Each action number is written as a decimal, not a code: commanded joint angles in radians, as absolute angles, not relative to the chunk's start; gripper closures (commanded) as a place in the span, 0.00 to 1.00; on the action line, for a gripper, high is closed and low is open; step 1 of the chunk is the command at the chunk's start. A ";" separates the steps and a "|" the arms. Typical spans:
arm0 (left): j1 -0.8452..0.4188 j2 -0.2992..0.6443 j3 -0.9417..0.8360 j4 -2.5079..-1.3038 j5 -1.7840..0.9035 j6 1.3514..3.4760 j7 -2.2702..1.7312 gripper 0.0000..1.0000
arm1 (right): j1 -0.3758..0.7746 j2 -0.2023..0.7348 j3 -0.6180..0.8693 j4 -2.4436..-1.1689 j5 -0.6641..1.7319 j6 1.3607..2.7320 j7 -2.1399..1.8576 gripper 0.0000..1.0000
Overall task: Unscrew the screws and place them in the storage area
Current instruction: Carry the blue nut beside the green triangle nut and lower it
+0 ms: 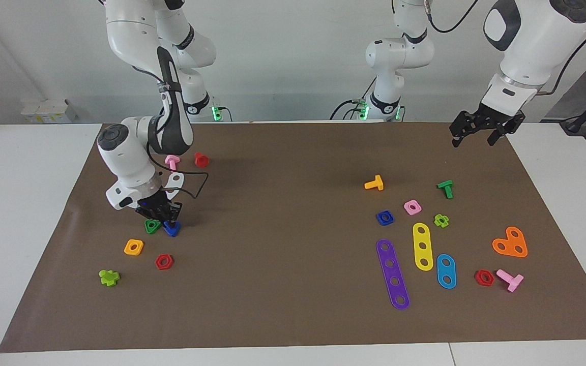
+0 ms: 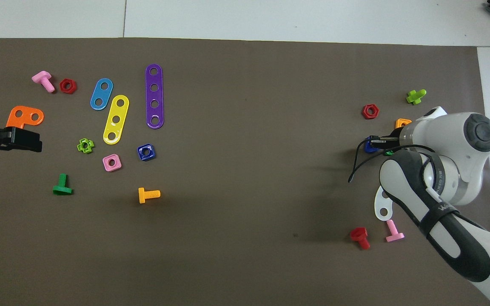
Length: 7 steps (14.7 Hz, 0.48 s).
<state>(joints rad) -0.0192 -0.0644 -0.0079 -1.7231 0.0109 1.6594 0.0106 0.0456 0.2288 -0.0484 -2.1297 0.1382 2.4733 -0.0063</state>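
The dark-blue bolt (image 1: 172, 229) lies on the brown mat (image 1: 283, 229) toward the right arm's end, beside a green triangular nut (image 1: 152, 226). My right gripper (image 1: 169, 219) is low over it, fingers closed on the bolt, which touches the mat. In the overhead view the bolt (image 2: 369, 146) shows just past the right gripper (image 2: 377, 141), and the green nut (image 2: 391, 151) is mostly hidden under the wrist. My left gripper (image 1: 472, 142) waits open and empty, raised over the mat's edge at the left arm's end; it also shows in the overhead view (image 2: 37, 142).
Near the bolt lie an orange nut (image 1: 134, 247), a red nut (image 1: 164, 262), a lime cross piece (image 1: 109, 277), a white plate (image 1: 174, 180), and pink (image 1: 172, 161) and red (image 1: 201, 159) bolts. Strips, nuts and bolts, with a blue squarish nut (image 1: 384, 217), lie toward the left arm's end.
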 commanded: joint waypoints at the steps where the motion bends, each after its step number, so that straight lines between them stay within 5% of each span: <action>1: -0.018 -0.087 -0.006 -1.752 0.029 1.672 0.012 0.00 | 0.038 0.199 -0.041 -2.160 0.169 2.485 -0.040 1.00; 2: -0.018 -0.087 -0.006 -1.752 0.029 1.672 0.012 0.00 | 0.038 0.199 -0.041 -2.160 0.169 2.485 -0.040 1.00; 4: -0.018 -0.087 -0.006 -1.752 0.029 1.672 0.012 0.00 | 0.043 0.199 -0.043 -2.157 0.169 2.481 -0.017 0.00; 7: -0.018 -0.087 -0.006 -1.752 0.029 1.672 0.012 0.00 | 0.044 0.158 -0.043 -2.111 0.167 2.436 -0.011 0.00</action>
<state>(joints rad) -0.0192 -0.0644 -0.0079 -1.7231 0.0109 1.6594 0.0106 0.0463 0.2190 -0.0484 -2.1223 0.1393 2.4733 -0.0062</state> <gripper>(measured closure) 0.000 0.436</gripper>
